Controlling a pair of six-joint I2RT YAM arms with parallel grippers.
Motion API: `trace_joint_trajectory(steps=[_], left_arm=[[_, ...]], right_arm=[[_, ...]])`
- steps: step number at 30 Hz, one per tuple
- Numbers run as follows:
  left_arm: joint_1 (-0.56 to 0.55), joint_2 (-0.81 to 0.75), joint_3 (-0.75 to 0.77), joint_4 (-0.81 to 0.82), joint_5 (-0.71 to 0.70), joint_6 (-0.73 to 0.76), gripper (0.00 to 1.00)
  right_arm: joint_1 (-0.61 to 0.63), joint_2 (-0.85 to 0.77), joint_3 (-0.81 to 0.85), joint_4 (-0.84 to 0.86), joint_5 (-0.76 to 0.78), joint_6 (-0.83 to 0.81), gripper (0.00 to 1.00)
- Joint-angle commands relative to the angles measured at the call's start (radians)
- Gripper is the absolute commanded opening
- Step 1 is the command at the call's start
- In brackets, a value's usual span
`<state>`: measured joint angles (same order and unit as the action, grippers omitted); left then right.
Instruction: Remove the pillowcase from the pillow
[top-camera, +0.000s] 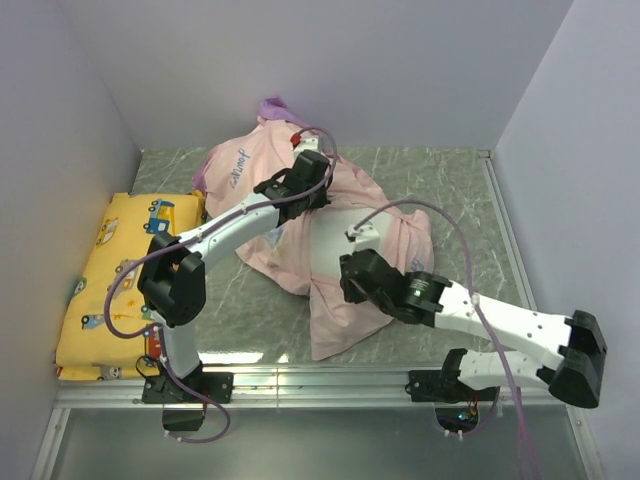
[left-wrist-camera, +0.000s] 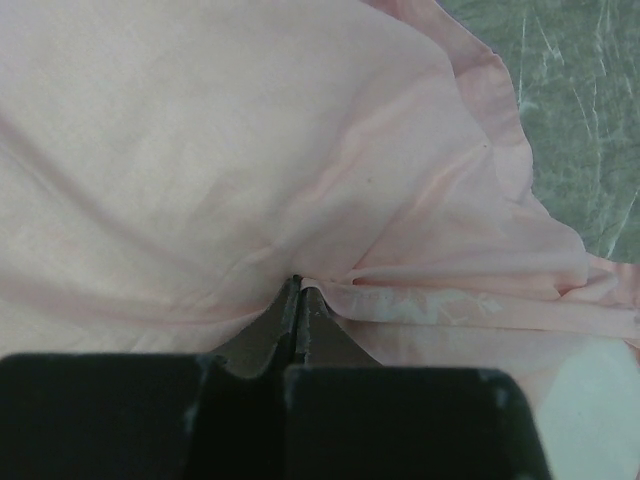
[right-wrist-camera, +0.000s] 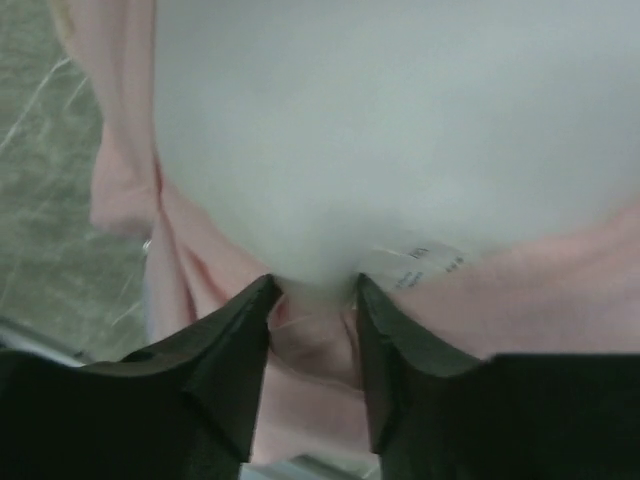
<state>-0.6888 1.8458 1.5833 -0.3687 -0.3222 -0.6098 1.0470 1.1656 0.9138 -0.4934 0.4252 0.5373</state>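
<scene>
Your left gripper (left-wrist-camera: 298, 286) had its jaws closed flat on a pinched fold of the pillowcase (left-wrist-camera: 200, 150). Pale pink cloth drew into creases at the tips, and nothing else sat in the bite. In the overhead view that gripper stood at the far side of the heap. The cushion (top-camera: 120, 270) lay well apart at the left wall, touched by neither arm.

The case lay pale side out. It was bunched in a mound at the far left and spread in loose skirts on the table (top-camera: 440, 190) to the near and right of a bare white patch of pillow (right-wrist-camera: 400, 130).

Your right gripper (right-wrist-camera: 312, 292) had its jaws a narrow gap apart. The case's pink cloth was bunched between them, with more just below and the tag (right-wrist-camera: 415, 268) beside the right-hand finger. I judged this a grip closing on the pillowcase, not a hold on the pillow.

Finding: the pillow appeared to run diagonally from far left to near right, with its exposed end toward your right arm. The covered part lay beyond the left jaws, to the far left. The two grips faced each other across the bare patch, so the strip would run along that diagonal, the left drawing cloth away.

Risk: with the right jaws closing on cloth, the case could bind rather than slide.
</scene>
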Motion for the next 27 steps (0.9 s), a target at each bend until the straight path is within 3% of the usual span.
trace_joint_trajectory(steps=[1, 4, 8, 15, 17, 23, 24, 25, 27], left_arm=[[0.003, 0.062, 0.053, -0.044, 0.046, -0.024, 0.00], [0.028, 0.089, 0.076, -0.053, 0.052, -0.031, 0.00], [0.081, 0.115, 0.098, -0.050, 0.077, -0.047, 0.00], [0.106, 0.164, 0.204, -0.090, 0.078, -0.027, 0.00], [0.103, 0.156, 0.187, -0.087, 0.084, -0.028, 0.00], [0.084, 0.101, 0.051, -0.010, 0.115, -0.054, 0.00], [0.078, 0.101, 0.044, -0.006, 0.106, -0.062, 0.00], [0.071, 0.101, 0.040, -0.003, 0.103, -0.065, 0.00], [0.045, 0.102, 0.029, 0.002, 0.085, -0.073, 0.00]], right_arm=[[0.036, -0.130, -0.084, -0.007, -0.083, 0.032, 0.30], [0.068, -0.219, -0.156, -0.019, -0.157, 0.072, 0.14], [0.116, -0.271, -0.252, 0.001, -0.207, 0.150, 0.03], [0.200, -0.172, -0.431, 0.216, -0.184, 0.325, 0.00], [0.212, -0.202, -0.406, 0.196, -0.129, 0.351, 0.11], [0.220, -0.355, -0.259, -0.054, 0.131, 0.458, 0.20], [0.219, -0.397, -0.225, -0.113, 0.209, 0.487, 0.25], [0.219, -0.411, -0.211, -0.131, 0.245, 0.516, 0.38], [0.196, -0.423, -0.156, -0.174, 0.302, 0.535, 0.45]])
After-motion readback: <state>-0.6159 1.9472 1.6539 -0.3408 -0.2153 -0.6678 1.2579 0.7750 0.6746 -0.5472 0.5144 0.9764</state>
